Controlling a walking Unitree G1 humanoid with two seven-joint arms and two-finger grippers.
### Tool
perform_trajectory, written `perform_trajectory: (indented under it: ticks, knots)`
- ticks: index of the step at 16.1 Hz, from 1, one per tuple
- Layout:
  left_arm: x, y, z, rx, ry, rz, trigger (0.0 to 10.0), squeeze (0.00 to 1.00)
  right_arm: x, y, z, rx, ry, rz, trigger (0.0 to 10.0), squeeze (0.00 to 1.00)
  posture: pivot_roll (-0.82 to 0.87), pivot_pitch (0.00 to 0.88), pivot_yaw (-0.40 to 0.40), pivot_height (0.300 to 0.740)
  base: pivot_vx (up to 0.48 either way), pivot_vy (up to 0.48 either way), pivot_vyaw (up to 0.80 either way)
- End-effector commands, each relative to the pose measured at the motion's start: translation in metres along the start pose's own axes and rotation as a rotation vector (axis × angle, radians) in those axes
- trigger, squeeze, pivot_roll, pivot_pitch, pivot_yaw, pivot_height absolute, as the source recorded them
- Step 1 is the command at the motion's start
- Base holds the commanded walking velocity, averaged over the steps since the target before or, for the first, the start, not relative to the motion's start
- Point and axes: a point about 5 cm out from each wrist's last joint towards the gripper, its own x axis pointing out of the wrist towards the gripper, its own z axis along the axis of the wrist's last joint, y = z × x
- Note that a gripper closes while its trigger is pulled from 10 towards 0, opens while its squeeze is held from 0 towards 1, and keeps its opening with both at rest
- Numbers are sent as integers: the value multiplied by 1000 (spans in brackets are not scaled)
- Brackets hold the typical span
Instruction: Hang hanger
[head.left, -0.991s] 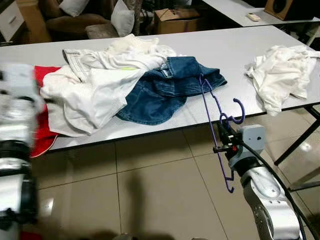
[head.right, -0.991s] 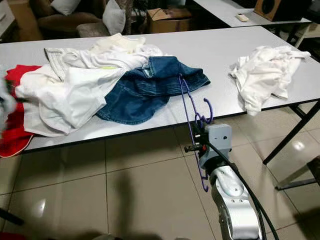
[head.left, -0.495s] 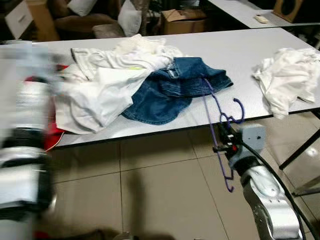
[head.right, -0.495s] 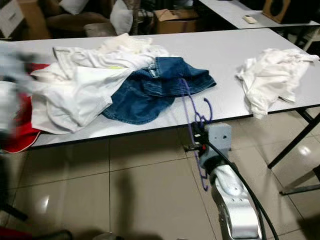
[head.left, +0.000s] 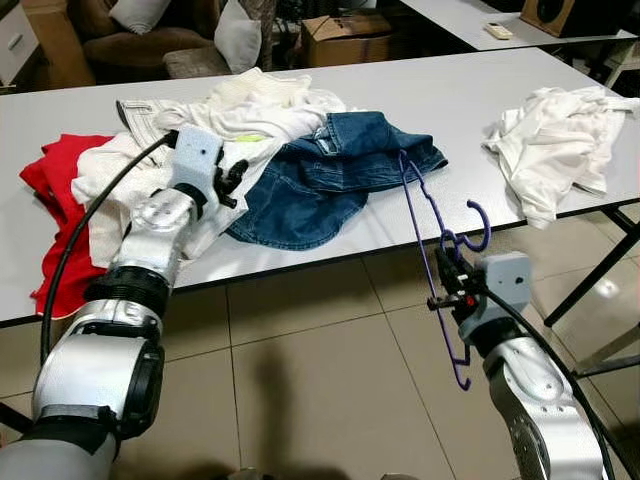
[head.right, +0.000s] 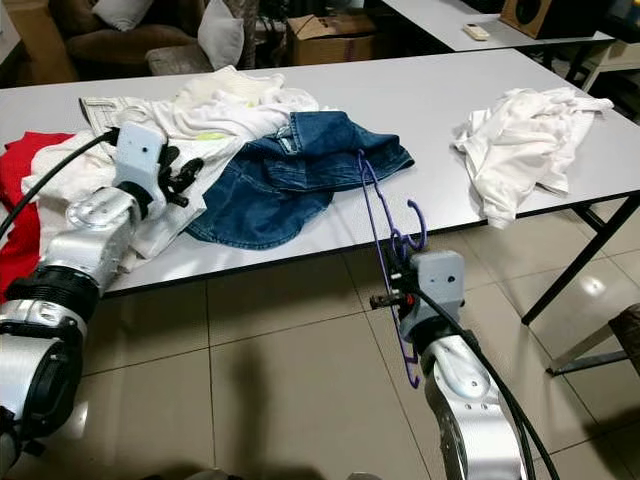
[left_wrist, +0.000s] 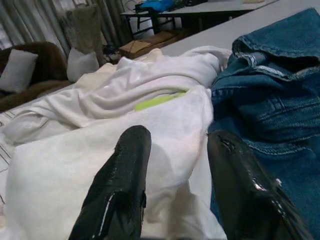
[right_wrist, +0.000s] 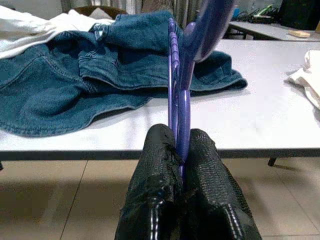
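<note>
My right hand (head.left: 447, 285) is clamped on the thin purple plastic hanger (head.left: 432, 247), long axis near upright just off the white bench (head.left: 470, 110) edge, while my left hand (head.left: 232, 180), fingers apart, hovers over the white garment (head.left: 170, 205).

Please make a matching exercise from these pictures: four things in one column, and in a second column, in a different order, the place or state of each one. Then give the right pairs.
Things:
1. purple hanger
2. blue jeans
3. red garment
4. left gripper

Places or states:
A. open above the white clothes
B. lying at the table's left end, partly over the edge
C. clamped in the right gripper, in front of the table edge
D. spread in the middle of the table

Pairs: 1-C, 2-D, 3-B, 4-A
</note>
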Motion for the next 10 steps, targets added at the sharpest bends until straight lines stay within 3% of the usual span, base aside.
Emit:
perform_trajectory:
  ticks: [1,3,4,5,6,8,10]
  knots:
    - [3,-1,3,42,2,17,10000,0,-2,-3,6,-11,-18,-14,10000,0,-250,0,54,740,0,0,0]
    - [3,3,4,110,10,69,10000,0,-3,-2,6,-10,-17,-18,10000,0,-252,0,58,740,0,0,0]
    - [2,7,4,189,22,110,10000,0,-4,-2,6,-10,-16,-21,10000,0,-252,0,60,740,0,0,0]
    - [1,9,3,221,28,125,8902,0,-4,-2,6,-9,-16,-22,10000,0,-252,0,60,740,0,0,0]
    - [1,10,3,246,32,134,4157,0,-4,-2,6,-9,-16,-23,10000,0,-250,0,59,740,0,0,0]
    - [2,6,0,291,44,97,2667,0,-4,-1,6,-6,-14,-22,10000,0,-247,0,58,740,0,0,0]
    - [2,2,-3,300,54,84,0,0,-3,0,6,-6,-15,-20,10000,0,-246,0,58,740,0,0,0]
